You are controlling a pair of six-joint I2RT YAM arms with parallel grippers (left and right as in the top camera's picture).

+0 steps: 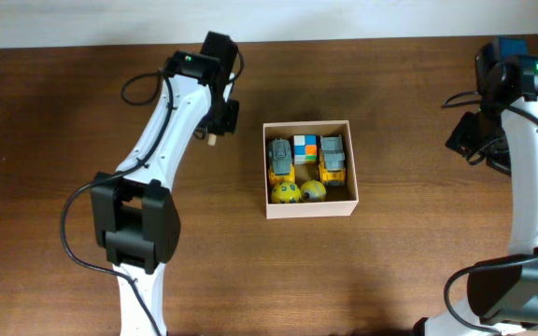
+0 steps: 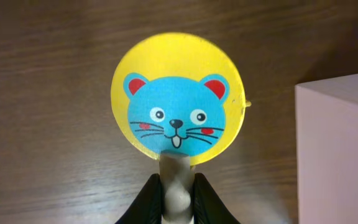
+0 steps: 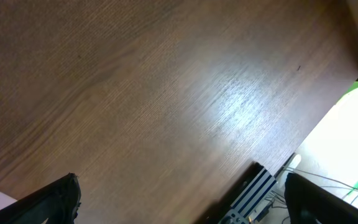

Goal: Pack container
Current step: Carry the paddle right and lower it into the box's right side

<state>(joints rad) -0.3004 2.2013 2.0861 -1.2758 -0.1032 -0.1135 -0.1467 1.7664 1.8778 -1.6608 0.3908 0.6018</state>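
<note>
Now | left fingers point(image 2: 146, 200) pinch mouse paddle point(image 2: 176, 99), container point(image 1: 311, 208) just right | right fingers point(image 3: 55, 202) spread

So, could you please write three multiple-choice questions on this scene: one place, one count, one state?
1. Where is the yellow round disc with a blue mouse face, relative to the white square cardboard box? A) inside it B) outside, beside it C) beneath it
2. How many yellow balls lie in the box? A) one B) two C) four
3. How is the right claw? A) shut on a ball B) shut, empty C) open, empty
Answers: 1 B, the left claw holds its stick beside the box wall; 2 B, two show in the overhead view; 3 C, its fingers stand wide apart with nothing between.
</note>
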